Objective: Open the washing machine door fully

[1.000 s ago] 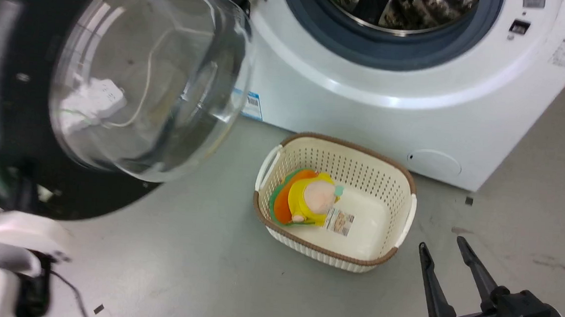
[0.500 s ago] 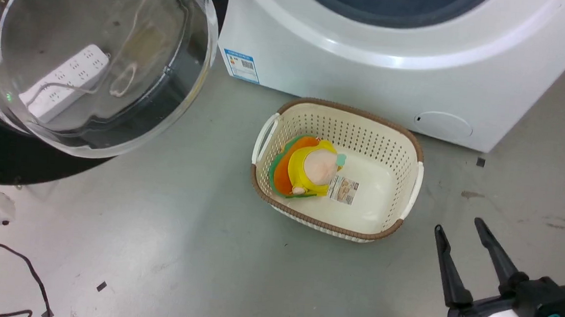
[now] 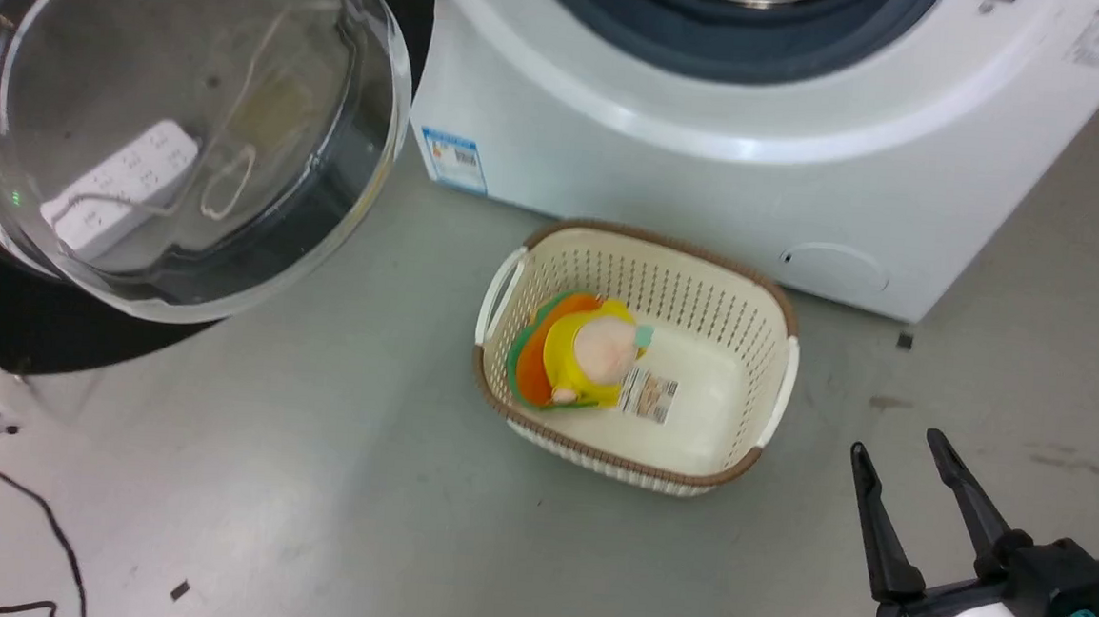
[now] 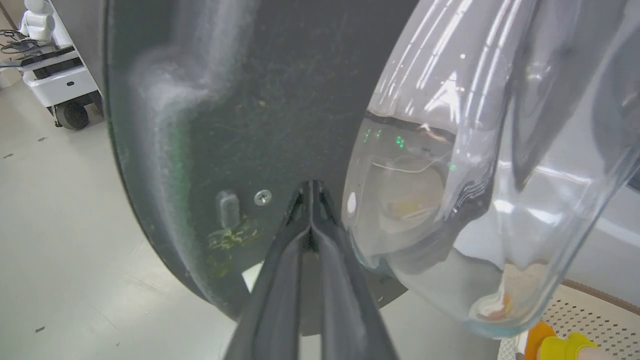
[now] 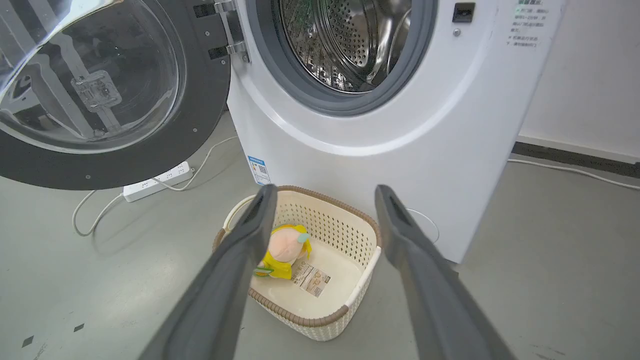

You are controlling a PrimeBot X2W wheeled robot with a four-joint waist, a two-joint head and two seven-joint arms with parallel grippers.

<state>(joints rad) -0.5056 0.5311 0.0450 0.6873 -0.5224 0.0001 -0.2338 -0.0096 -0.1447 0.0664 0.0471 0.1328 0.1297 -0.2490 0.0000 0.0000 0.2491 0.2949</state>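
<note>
Plush toy (image 3: 587, 357) in cream basket (image 3: 695, 294), washing machine door (image 3: 170, 123) open

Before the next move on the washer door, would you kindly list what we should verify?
1. Door swung clear of the washer opening: ok.
2. Door at its full stop: cannot tell.
3. Left hand shut, tips at the door's black face; contact: cannot tell.
4. Right hand open, empty, apart from the basket: ok.
5. Basket to the right of the door, not touching it: ok.
6. Power strip on the floor below the door, not touching it: ok.
</note>
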